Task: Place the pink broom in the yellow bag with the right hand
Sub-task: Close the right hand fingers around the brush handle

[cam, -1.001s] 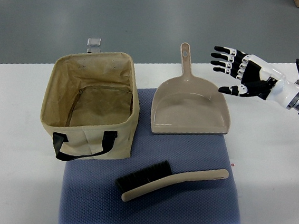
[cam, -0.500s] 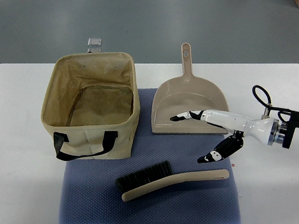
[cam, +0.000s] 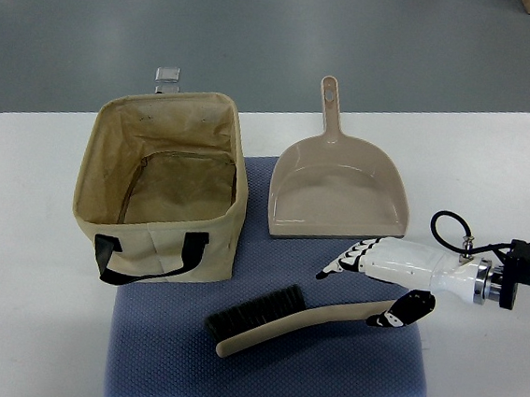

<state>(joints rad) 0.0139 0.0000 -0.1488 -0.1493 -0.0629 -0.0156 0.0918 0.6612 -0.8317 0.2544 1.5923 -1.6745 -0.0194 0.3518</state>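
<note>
Biggest thing here is the white tabletop [cam: 27,326], with a blue-grey textured mat [cam: 323,373] laid across the front middle of it. On the left part of the mat sits the open, boxy beige-yellow fabric bag with black handles [cam: 158,184], mouth up and nothing in it that I can see. Right of the bag is a tan plastic dustpan [cam: 336,196], flat, handle pointing away from the robot.

Then the actual target: the pinkish-beige hand broom with black bristles [cam: 304,324], lying flat on the mat in front of the dustpan, bristles toward the bag, handle tip off to the right.

The right hand [cam: 379,285], white with black fingertips, comes in low from the right. Fingers are bunched together and partly curled, holding nothing, thumb right at the tip of the broom handle and the other fingers reaching over toward the dustpan's front lip. Left hand isn't in the shot.

What I'd worry about: it's lined up on the very end of the handle. Close there and the bristle end will likely droop or swing, or the handle just skids on the mat. The fingers could also nudge the dustpan
</note>
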